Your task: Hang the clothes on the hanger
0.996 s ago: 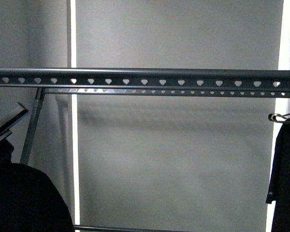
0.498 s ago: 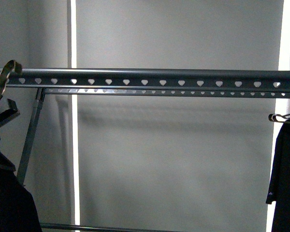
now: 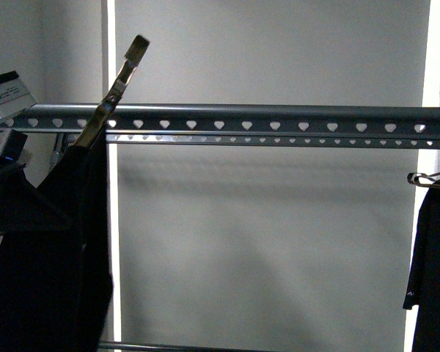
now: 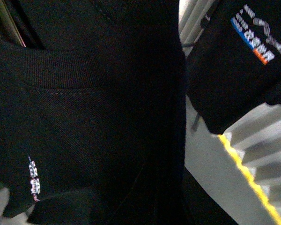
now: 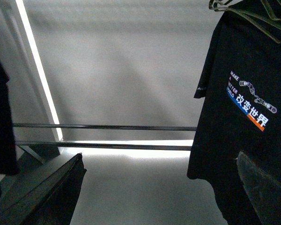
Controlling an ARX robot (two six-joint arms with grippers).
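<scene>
Front view: the rail of a grey rack, punched with heart-shaped holes, runs from 9 to 3 o'clock. At 8 o'clock a black T-shirt hangs on a brass hanger beside the left arm. Cloth hides the left tool, so we cannot tell its grip. The hook crosses in front of the rail and points to 1 o'clock, above it. The shirt's long axis drops from 12 to 6. We judge the lift done; hooking over the rail and letting go are left. At 3 o'clock a second T-shirt hangs on a wire hanger. The right tool is spread and empty.
</scene>
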